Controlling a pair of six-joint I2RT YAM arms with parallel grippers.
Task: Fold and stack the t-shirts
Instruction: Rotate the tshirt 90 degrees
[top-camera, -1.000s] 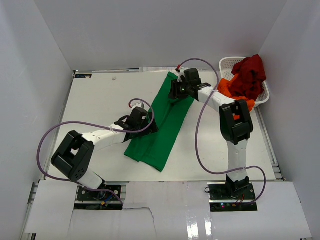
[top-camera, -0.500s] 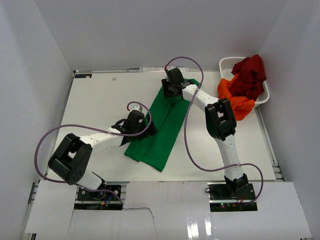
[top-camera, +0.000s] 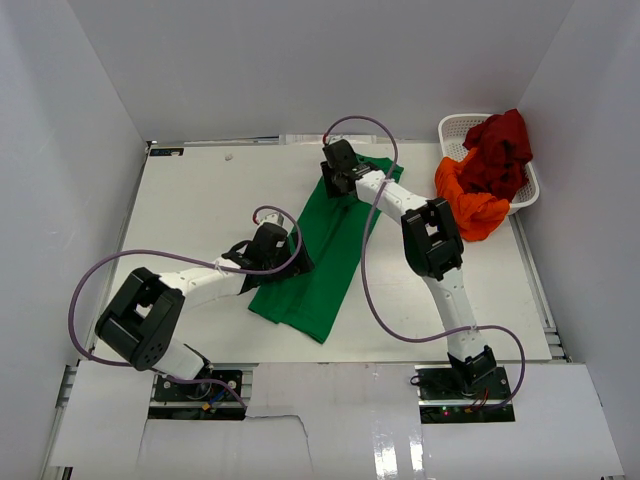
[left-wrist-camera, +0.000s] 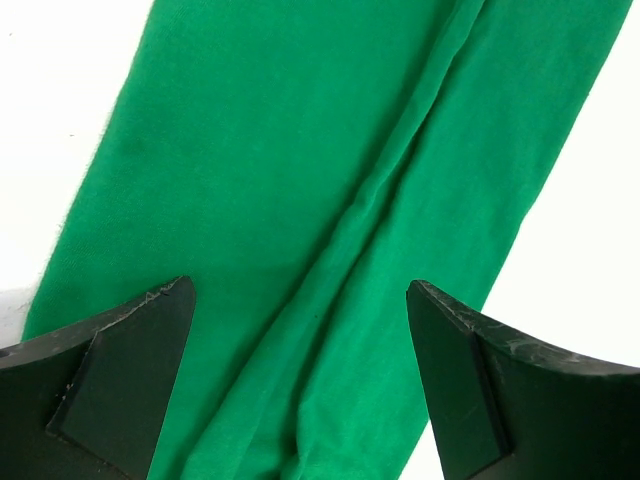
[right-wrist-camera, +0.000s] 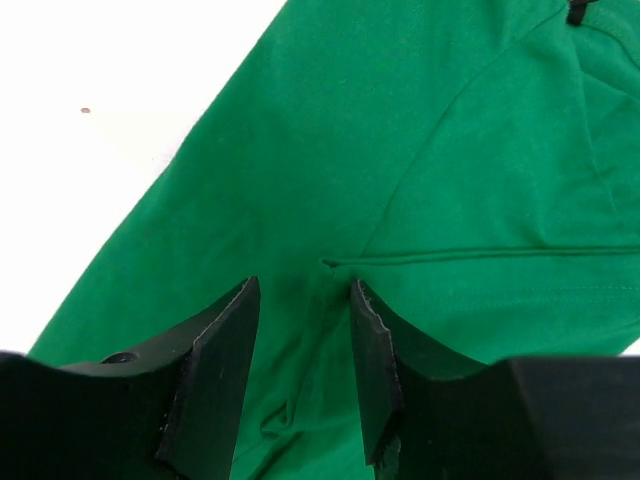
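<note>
The bright green t-shirt (top-camera: 325, 250) lies on the white table as a long, lengthwise-folded strip running diagonally from far right to near left. It fills the left wrist view (left-wrist-camera: 300, 180) and the right wrist view (right-wrist-camera: 400, 150). My left gripper (top-camera: 288, 255) (left-wrist-camera: 298, 285) is wide open just over the strip's lower middle, a lengthwise crease between its fingers. My right gripper (top-camera: 342, 180) (right-wrist-camera: 303, 285) is at the strip's far end, its jaws narrowly open, with a small ridge of green cloth and a seam between them. The orange t-shirt (top-camera: 470, 200) and the dark red t-shirt (top-camera: 500, 150) are heaped at the basket.
The white lattice basket (top-camera: 455, 128) stands at the far right corner, with the dark red cloth on top and the orange spilling over its near rim onto the table. White walls close in the table on three sides. Purple cables loop from both arms.
My right gripper has moved left along the far end of the green shirt, uncovering a green flap on its right. My left gripper has stayed nearly still.
</note>
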